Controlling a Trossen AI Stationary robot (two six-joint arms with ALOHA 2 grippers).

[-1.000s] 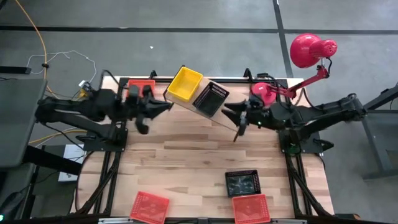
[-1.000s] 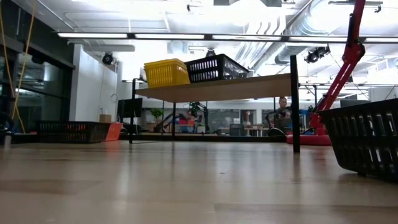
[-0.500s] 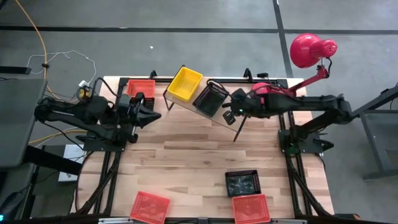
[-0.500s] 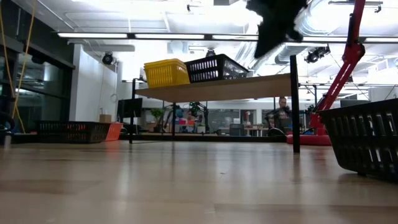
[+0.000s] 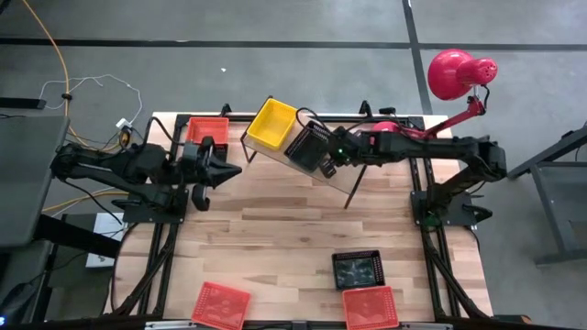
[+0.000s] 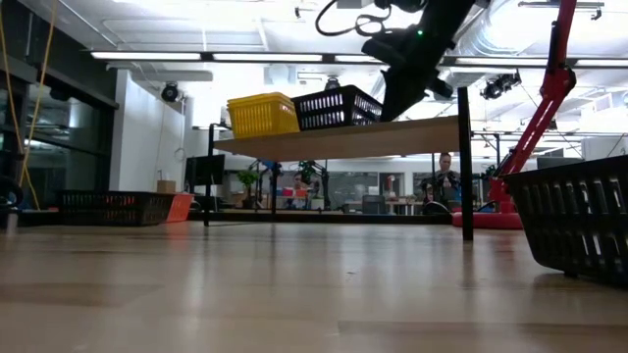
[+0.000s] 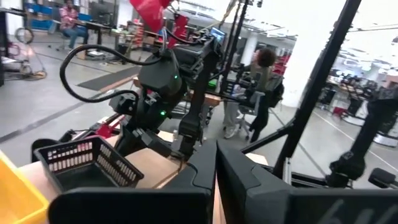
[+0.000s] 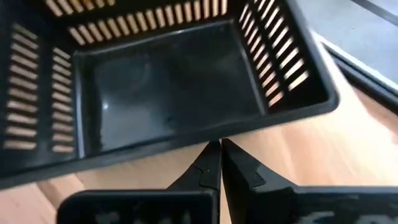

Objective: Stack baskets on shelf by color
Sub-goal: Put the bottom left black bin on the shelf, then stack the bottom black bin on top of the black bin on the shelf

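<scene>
The shelf [image 6: 343,139] stands at the table's far side and bears a yellow basket [image 5: 273,124] and, beside it, a black basket [image 5: 307,145]. My right gripper [image 5: 328,166] is shut and slants down, its tips at the black basket's right rim. My left gripper [image 5: 237,170] is shut and level at the shelf's left end, touching nothing. On the table rest an orange-red basket [image 5: 208,130] at the far left, a second black basket [image 5: 357,269], and two more orange-red baskets [image 5: 371,307] [image 5: 220,304] along the near edge. My right gripper comes slanting down from the table's right, its shut fingertips [image 8: 210,155] at the outer side of the black basket's rim [image 8: 186,138]. I cannot tell whether they touch the rim. The basket sits flat on the shelf.
A red desk lamp [image 5: 454,73] stands at the far right corner, its arm passing behind my right arm. The shelf's thin black leg [image 6: 465,167] stands near my right gripper. Bare wood lies in the table's middle [image 5: 275,229].
My right gripper has swung toward the table's left and down to the black basket on the shelf, tipping from level to slanting downward, and has shut. My left gripper has drawn back a little toward the table's left edge and sunk slightly. The baskets have kept still.
</scene>
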